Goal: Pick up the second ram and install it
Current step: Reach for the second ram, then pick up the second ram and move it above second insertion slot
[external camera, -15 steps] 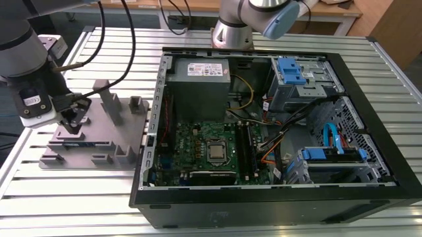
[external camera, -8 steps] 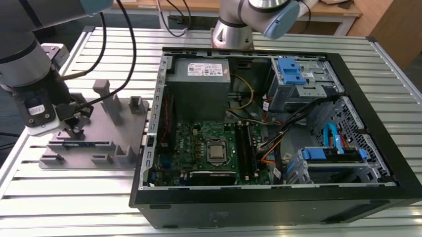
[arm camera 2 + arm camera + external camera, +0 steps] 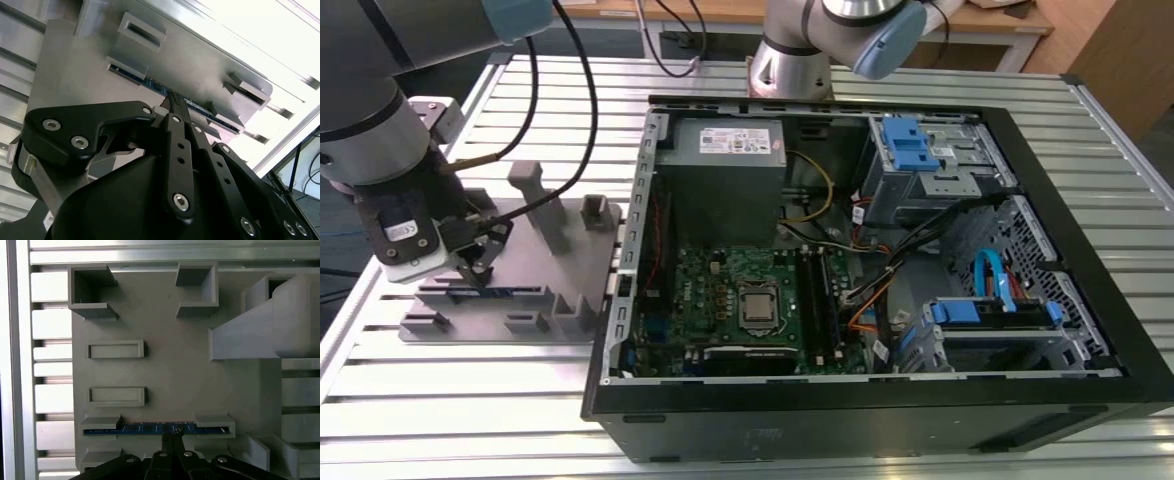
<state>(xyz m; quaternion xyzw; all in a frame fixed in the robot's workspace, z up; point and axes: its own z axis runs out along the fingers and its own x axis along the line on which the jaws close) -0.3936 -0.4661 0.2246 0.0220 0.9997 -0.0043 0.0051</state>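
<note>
1. The fingers point(image 3: 168, 442) are pressed close together. Their tips meet on the upper edge of the second ram point(image 3: 145, 429) at about mid-length. In the second wrist view one ribbed fingertip point(image 3: 174, 99) overlaps the blue board. I cannot tell whether they truly clamp the board or only rest on it.
2. Meeting the stick at its middle looks deliberate. A hold there would probably keep so long and thin a piece level, with neither end dipping.
3. The second ram point(image 3: 507, 293) stands on edge in a slot along the near side of the grey fixture block point(image 3: 165, 370). Each end is caught by one of two raised brackets point(image 3: 100, 421). This leaves the top edge bare between them, which is likely why the fingers come straight down at that spot.
4. The arm point(image 3: 374, 120) hangs upright over the block, probably so that the fingers line up with the slot and the board can leave it without scraping.
5. The fixture block rests on the slatted table point(image 3: 480, 400), just beside the open computer case point(image 3: 854, 425) and on the exterior view's left of it.
6. The green motherboard point(image 3: 720, 285) lies flat inside the case, well apart from the second ram. Judged from this, the work is at the pick-up stage and nothing of this stick is installed yet.
</note>
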